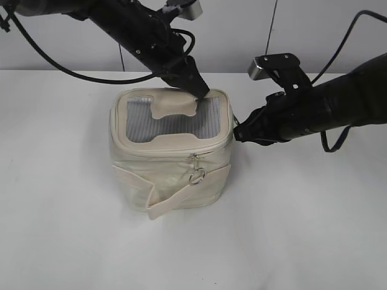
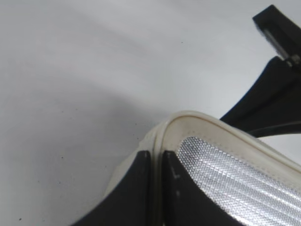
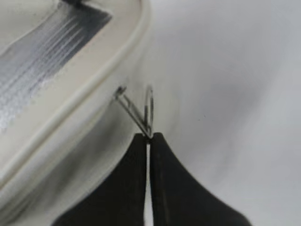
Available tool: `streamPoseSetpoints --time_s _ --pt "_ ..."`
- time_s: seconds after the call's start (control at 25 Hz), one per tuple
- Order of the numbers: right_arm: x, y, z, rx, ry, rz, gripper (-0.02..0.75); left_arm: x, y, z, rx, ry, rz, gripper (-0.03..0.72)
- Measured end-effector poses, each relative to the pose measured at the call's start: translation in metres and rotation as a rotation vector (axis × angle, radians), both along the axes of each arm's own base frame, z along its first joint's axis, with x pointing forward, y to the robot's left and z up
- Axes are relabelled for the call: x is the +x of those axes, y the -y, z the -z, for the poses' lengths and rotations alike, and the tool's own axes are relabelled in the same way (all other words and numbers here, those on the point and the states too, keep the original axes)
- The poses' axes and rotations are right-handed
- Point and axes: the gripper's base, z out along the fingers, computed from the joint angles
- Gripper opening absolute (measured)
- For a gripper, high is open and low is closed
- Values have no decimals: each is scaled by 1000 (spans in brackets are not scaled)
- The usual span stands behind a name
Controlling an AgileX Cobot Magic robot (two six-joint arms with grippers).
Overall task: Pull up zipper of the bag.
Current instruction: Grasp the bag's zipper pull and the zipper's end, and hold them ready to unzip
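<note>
The cream boxy bag [image 1: 175, 181] stands on the white table, its lid with a grey mesh window [image 1: 145, 121] and a cream patch [image 1: 172, 106]. The zipper [image 1: 175, 151] runs round the lid rim; one silver slider with a ring pull [image 1: 196, 175] hangs at the front. My left gripper [image 1: 199, 90] is shut on the lid's rim piping [image 2: 188, 120] at the back right corner, as the left wrist view [image 2: 156, 157] shows. My right gripper [image 1: 239, 133] is shut on a second ring pull [image 3: 146, 113] at the bag's right side, seen in the right wrist view [image 3: 149, 137].
The wide cream strap [image 1: 181, 196] lies across the bag's front side. The white table [image 1: 302, 229] surrounds the bag. The right arm [image 2: 268, 103] shows in the left wrist view beyond the lid. Cables hang behind both arms.
</note>
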Motion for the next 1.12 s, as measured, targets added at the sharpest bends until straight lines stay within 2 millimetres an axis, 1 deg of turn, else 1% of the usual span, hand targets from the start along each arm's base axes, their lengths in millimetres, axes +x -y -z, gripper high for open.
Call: streamPoseSetpoints --time_s 0.04,0.24,0.36,0.44,0.56,0.6,0.68,0.76,0.8,0.84,0.88,0.96,1.12 --pt "-5 2 -2 1 -6 4 8 0 0 0 0 0 0 33" --pt "-33 12 2 -17 -56 9 8 0 0 0 0 -2 -3 33" --pt "-47 17 2 -25 -67 9 8 0 0 0 -1 -2 -5 33" --pt "-51 18 -2 -23 -56 8 8 0 0 0 -1 0 -6 33" --pt "-51 19 -6 -23 -41 16 8 0 0 0 -1 -1 -7 33" --pt "-50 19 -5 -25 -40 18 26 0 0 0 -1 -1 -8 33" --pt "-45 17 -5 -24 -36 18 134 0 0 0 -1 -2 -8 33" --pt "-37 15 -3 -25 -34 21 314 0 0 0 -2 -1 -9 33" --pt "-31 13 -2 -26 -33 23 381 0 0 0 -2 -1 -9 33" --pt "-26 12 1 -28 -36 28 444 0 0 0 -2 -1 -9 33" --pt "-21 10 3 -28 -35 31 484 0 0 0 -2 -1 -9 33" --pt "-10 7 5 -26 -31 33 517 0 0 0 -2 -1 -9 33" --pt "3 2 10 -24 -27 34 533 0 0 0 -2 -1 -9 33"
